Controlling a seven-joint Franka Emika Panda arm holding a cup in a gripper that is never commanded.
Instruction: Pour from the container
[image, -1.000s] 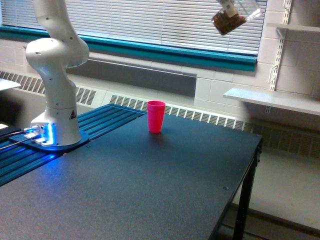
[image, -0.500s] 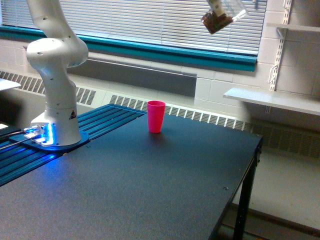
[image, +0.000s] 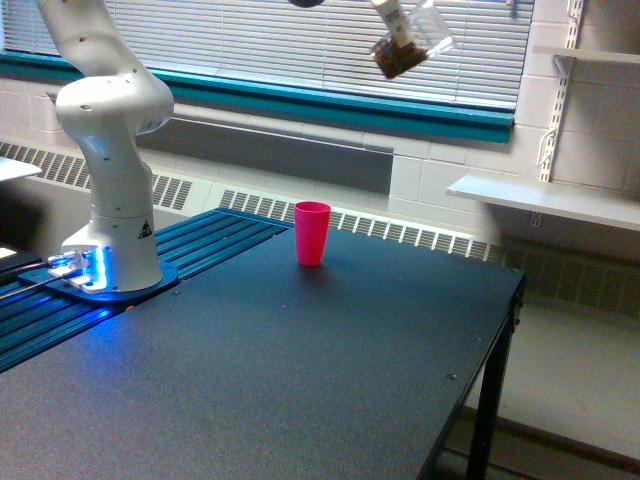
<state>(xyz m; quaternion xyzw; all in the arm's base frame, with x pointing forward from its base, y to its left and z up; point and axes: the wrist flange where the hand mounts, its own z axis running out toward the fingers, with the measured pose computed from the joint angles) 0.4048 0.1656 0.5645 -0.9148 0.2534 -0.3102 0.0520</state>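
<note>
The container (image: 408, 45), a small clear plastic cup, hangs tilted high up at the top of the exterior view, in front of the window blinds. Brown granular contents (image: 396, 61) sit in its lower left end. My gripper (image: 398, 17) is mostly cut off by the top edge; one pale finger (image: 391, 14) shows pressed against the cup, so it is shut on it. A pink cup (image: 312, 232) stands upright on the black table (image: 300, 380), well below the container and to its left.
The arm's white base (image: 110, 200) stands at the exterior view's left on a blue-lit plate. A radiator grille (image: 400, 232) runs behind the table. White shelves (image: 545, 200) are on the wall at the right. The table's right edge (image: 500, 350) drops to the floor.
The gripper has carried the tilted container steadily toward the exterior view's left, at about the same height. The pink cup has not moved.
</note>
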